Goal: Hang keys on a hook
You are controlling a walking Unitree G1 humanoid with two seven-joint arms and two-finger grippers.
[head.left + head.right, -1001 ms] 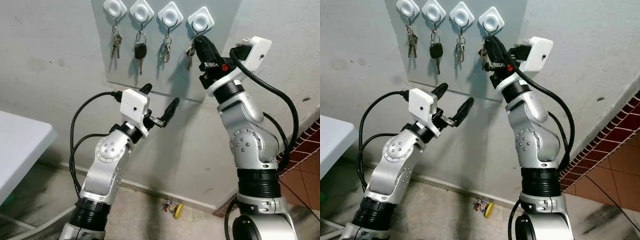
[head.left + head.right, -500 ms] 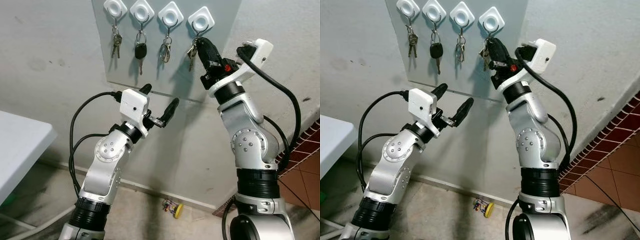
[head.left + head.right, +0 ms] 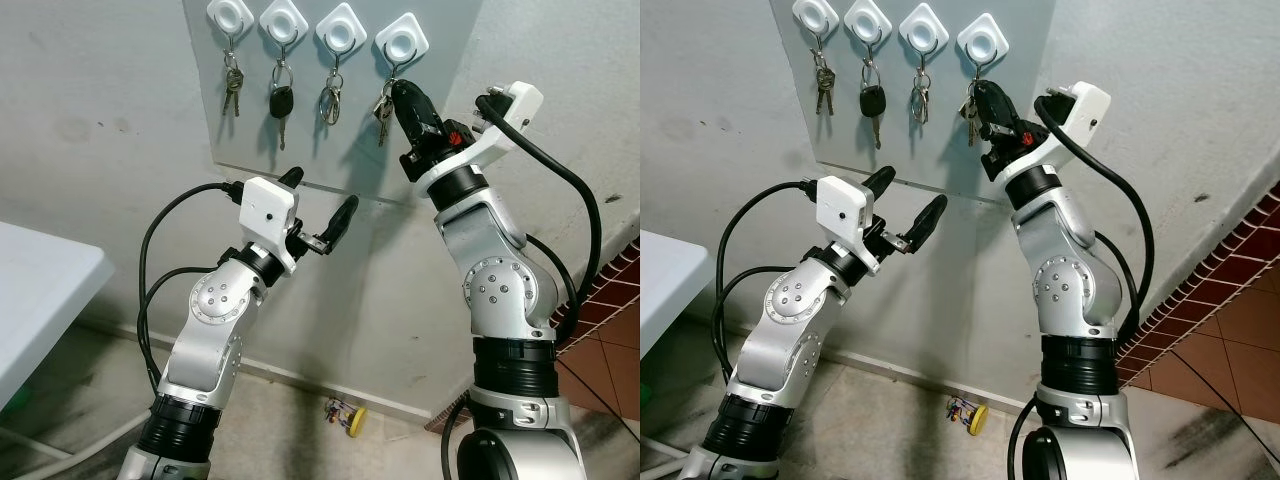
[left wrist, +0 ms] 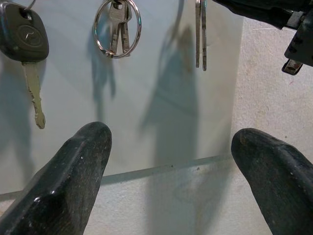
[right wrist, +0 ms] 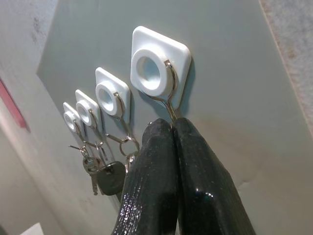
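Observation:
Four white hooks sit in a row on a grey panel (image 3: 300, 140), each with keys under it. My right gripper (image 3: 398, 92) is raised to the rightmost hook (image 3: 402, 38). Its fingers (image 5: 161, 147) are pressed together just under that hook's wire, at the ring of a small key bunch (image 3: 381, 108) that dangles beside the tips. My left gripper (image 3: 320, 193) is open lower down, in front of the panel's bottom edge, with nothing in it. A black car key (image 4: 22, 36) and a ringed key pair (image 4: 117, 24) hang on other hooks.
A white table (image 3: 40, 290) juts in at the left. A small colourful toy (image 3: 345, 413) lies on the floor by the wall. Red tiling (image 3: 610, 290) runs along the right. The wall stands close in front of both arms.
The right wrist has tilted, its white camera block dropping slightly, while the fingertips stay at the rightmost hook. The left arm has not moved.

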